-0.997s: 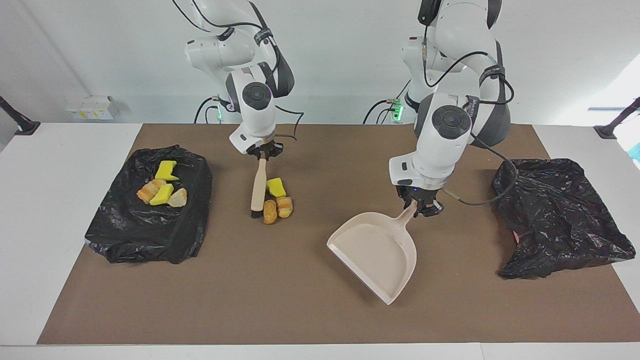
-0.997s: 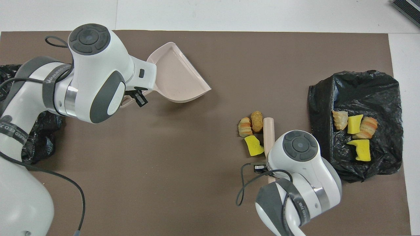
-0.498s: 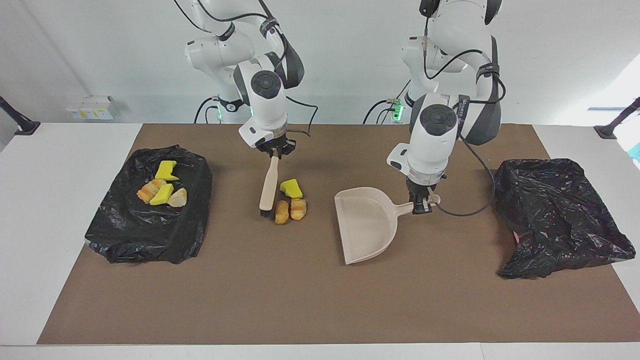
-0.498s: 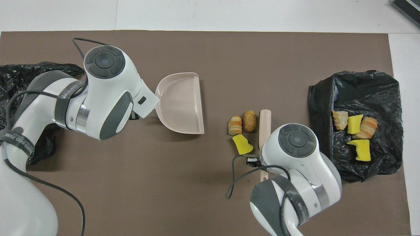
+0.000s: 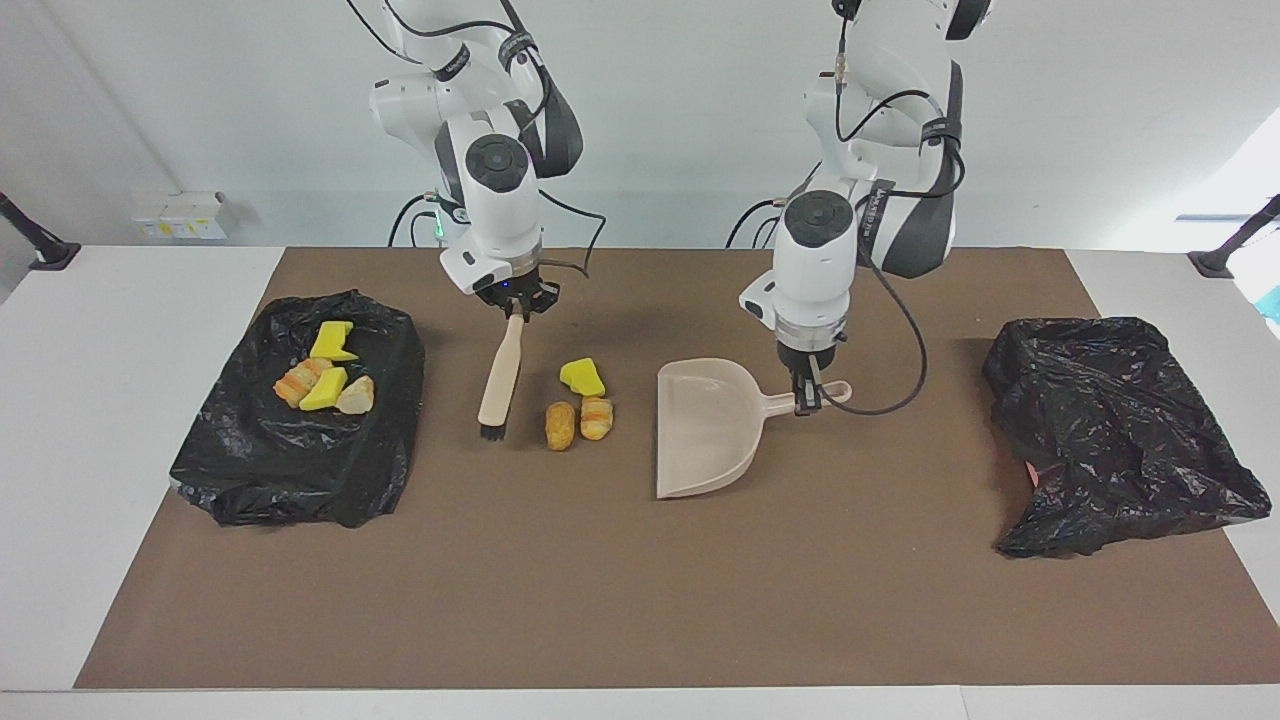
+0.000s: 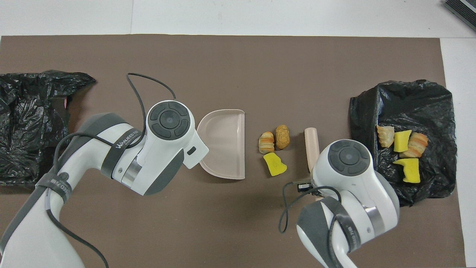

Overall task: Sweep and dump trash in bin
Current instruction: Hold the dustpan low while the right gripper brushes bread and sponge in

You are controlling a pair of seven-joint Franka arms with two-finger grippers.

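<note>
At the left of the facing view, a black-lined bin (image 5: 300,430) is seen with four scraps (image 5: 325,380) already lying in it, so that share of the work is judged done. Just right of it, at upper centre-left, the right gripper (image 5: 513,308) is closed on the handle of a small brush (image 5: 499,375), whose bristles are just above the brown mat (image 5: 600,600). In the middle of the frame three loose scraps (image 5: 580,405) are left on the mat, between the brush and the beige dustpan (image 5: 705,430), apart from both. The pan's open mouth is turned toward them, and its handle is clamped in the closed left gripper (image 5: 806,392), right of centre. At the far right a second black bag (image 5: 1120,440) is seen, with no scraps visible in it. What is judged left is for the three pieces to be swept into the pan and tipped into a bin.
</note>
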